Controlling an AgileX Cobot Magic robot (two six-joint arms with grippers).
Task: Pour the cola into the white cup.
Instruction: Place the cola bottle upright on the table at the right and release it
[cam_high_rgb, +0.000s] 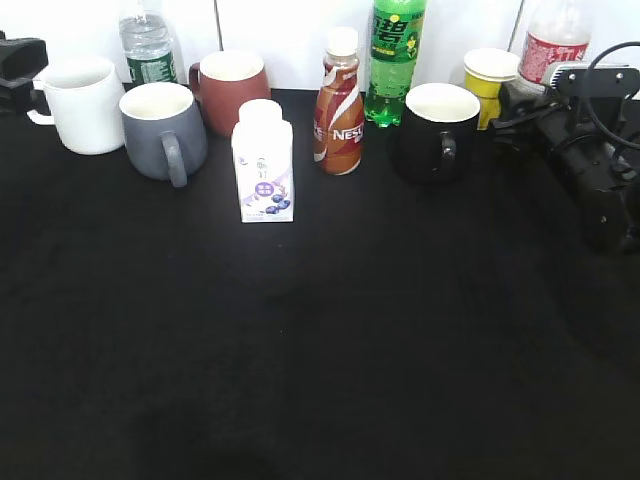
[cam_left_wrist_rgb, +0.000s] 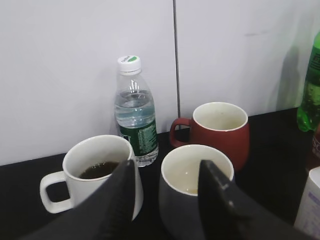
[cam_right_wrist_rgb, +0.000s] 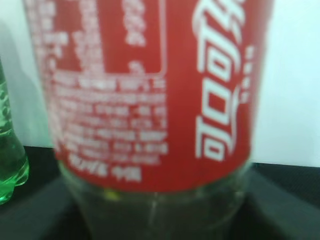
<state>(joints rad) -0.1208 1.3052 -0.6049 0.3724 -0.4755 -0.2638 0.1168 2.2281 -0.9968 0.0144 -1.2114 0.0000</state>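
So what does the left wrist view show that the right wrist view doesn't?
Only the left wrist view shows the left end effector with its fingers apart, the white cup with dark liquid at its bottom, the grey mug, the red mug and the water bottle. Only the right wrist view shows the cola, its red label filling the frame. Both show the green soda bottle, the black tabletop and the white wall.

cola (cam_right_wrist_rgb: 145, 90) — red label (white lettering) | white cup (cam_high_rgb: 85, 105) — plain white
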